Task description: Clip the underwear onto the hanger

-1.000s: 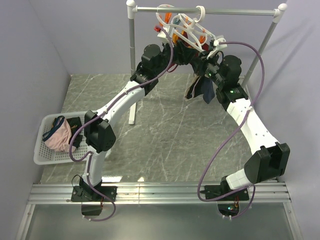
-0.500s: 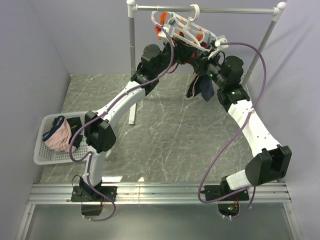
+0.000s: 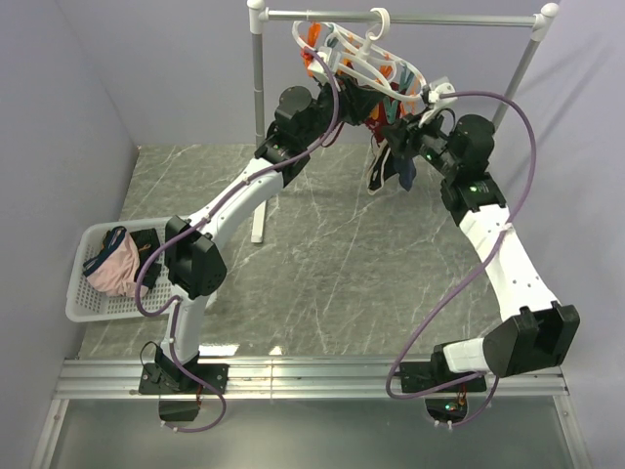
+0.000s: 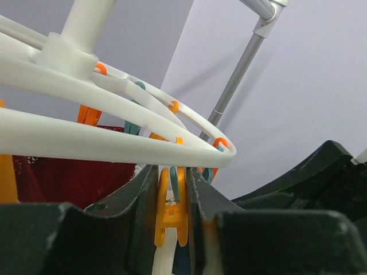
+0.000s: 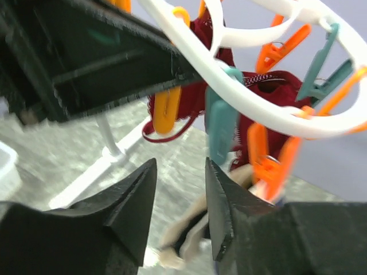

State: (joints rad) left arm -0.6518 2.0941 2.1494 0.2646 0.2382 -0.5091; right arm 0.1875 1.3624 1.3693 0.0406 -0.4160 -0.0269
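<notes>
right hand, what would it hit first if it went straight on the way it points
Most likely the teal clip hanging from the hanger, right ahead of the open right hand; depth is hard to judge.

The hanger (image 3: 363,61) is a white oval ring with a hook on top. The hook sits over the rail (image 3: 459,20) at 12 o'clock. The ring is tipped, high at its 10 o'clock end and low at its 4 o'clock end. Orange and teal clips (image 5: 221,123) dangle all round it. One orange clip (image 4: 172,213) is pinched in the left claw (image 4: 171,173). The underwear (image 3: 402,171) is dark blue with a pale inside. It hangs limp under the ring's low end. Which clip holds it is hard to tell.
</notes>
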